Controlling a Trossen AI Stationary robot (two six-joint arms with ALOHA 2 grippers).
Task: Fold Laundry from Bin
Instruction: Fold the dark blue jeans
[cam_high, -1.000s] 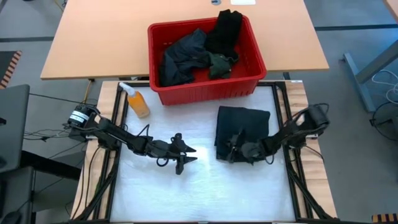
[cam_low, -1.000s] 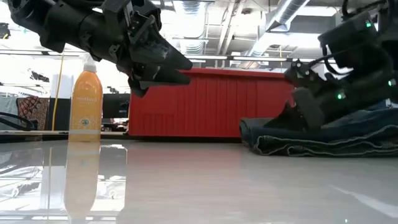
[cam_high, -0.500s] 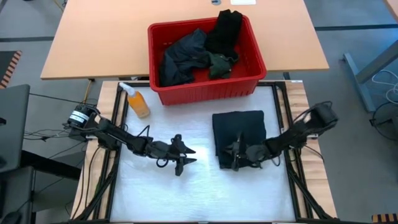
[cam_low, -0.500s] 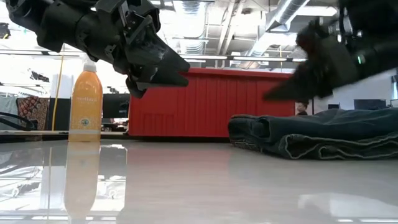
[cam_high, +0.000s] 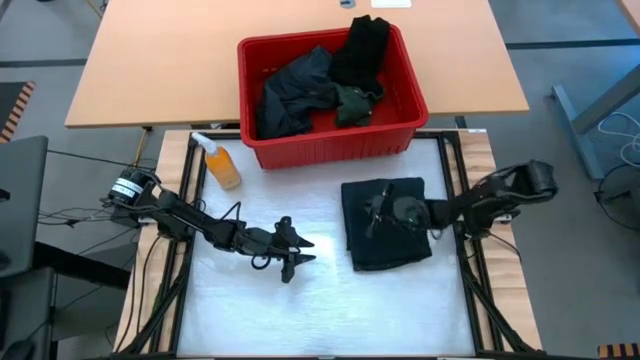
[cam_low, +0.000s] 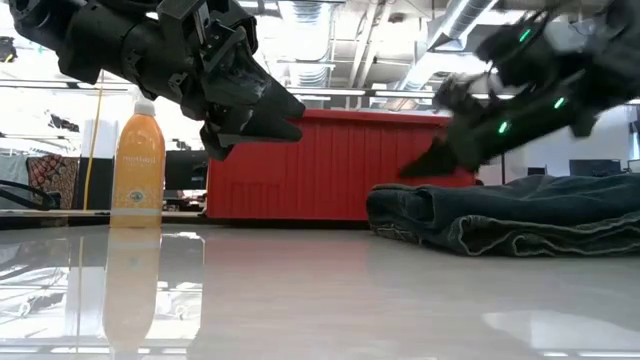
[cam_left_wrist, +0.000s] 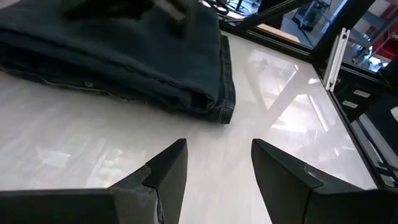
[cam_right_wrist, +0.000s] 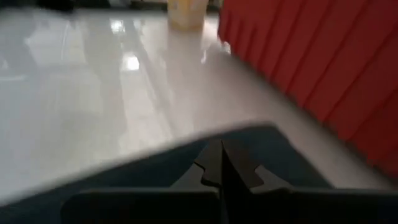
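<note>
- So nearest the front edge of the table (cam_high: 330, 315) there's nothing but bare white top, and the left gripper (cam_high: 300, 252) hangs just above the middle of it, fingers spread and holding nothing, arm stretched in low from the left edge. Looks parked.
- A bit further back, toward the right edge, the dark navy jeans (cam_high: 388, 225) lie folded into a neat flat rectangle. That piece looks pretty much done.
- The right gripper (cam_high: 378, 212) sits over the jeans with its fingers pinched together, nothing visibly in them. The low view shows it raised clear of the cloth, arm reaching in from the right edge and angled down.
- Far edge: the bin (cam_high: 330, 140) still has a heap of laundry (cam_high: 300, 90) in it, dark pieces plus a bit of green. So it's one garment folded, several left to pull out.
- An orange bottle (cam_high: 220, 165) stands at the bin's left corner, just beside it.
</note>
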